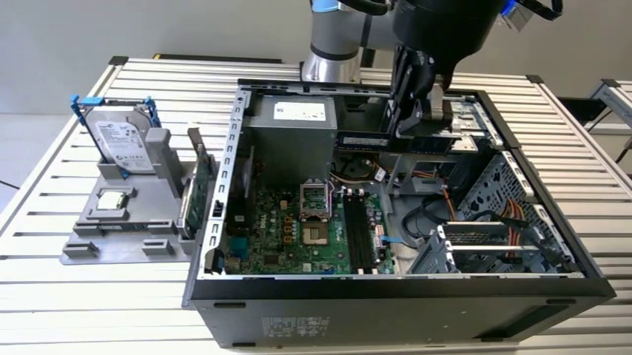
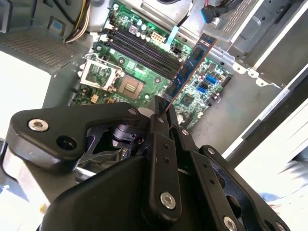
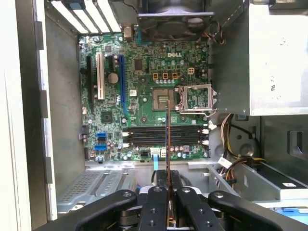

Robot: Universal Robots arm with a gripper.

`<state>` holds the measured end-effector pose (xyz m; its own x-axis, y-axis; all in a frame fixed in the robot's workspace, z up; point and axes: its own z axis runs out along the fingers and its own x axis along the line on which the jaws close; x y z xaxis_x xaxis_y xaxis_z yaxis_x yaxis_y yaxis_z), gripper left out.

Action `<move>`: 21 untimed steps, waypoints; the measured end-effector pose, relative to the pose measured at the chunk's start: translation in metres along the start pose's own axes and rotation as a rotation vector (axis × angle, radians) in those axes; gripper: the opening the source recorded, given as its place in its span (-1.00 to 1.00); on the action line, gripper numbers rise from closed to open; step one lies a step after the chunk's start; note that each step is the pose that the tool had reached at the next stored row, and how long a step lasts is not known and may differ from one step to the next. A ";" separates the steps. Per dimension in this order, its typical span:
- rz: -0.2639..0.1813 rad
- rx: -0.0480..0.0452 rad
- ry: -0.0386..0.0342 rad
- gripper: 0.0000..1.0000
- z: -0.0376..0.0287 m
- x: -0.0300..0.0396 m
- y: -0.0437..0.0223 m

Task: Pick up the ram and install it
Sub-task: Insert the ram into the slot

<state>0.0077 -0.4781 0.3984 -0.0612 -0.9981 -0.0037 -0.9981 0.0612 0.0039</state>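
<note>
My gripper (image 1: 419, 135) hangs over the open computer case (image 1: 395, 285), shut on the ram (image 1: 362, 139), a narrow dark board with small chips. In the exterior view the stick lies level, pointing to that view's left, well above the motherboard (image 1: 281, 237). In the second wrist view the ram (image 2: 188, 67) sticks out from between the fingertips (image 2: 159, 107). The first wrist view shows the ram (image 3: 167, 139) edge-on as a thin line crossing the black memory slots (image 3: 144, 136), which lie beside the CPU socket (image 3: 166, 98).
The silver power supply (image 1: 293, 127) stands at the back of the case and a drive cage (image 1: 493, 222) with orange cables is on the exterior view's right. Outside the case, a grey fixture (image 1: 103, 233) holds a hard drive (image 1: 123, 146) and an upright green card (image 1: 201, 188).
</note>
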 end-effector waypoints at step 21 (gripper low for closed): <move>0.204 0.0007 -0.0008 -1.00 0.0001 -0.0037 -0.0017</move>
<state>0.0096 -0.4746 0.3984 -0.2624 -0.9650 -0.0038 -0.9650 0.2624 0.0039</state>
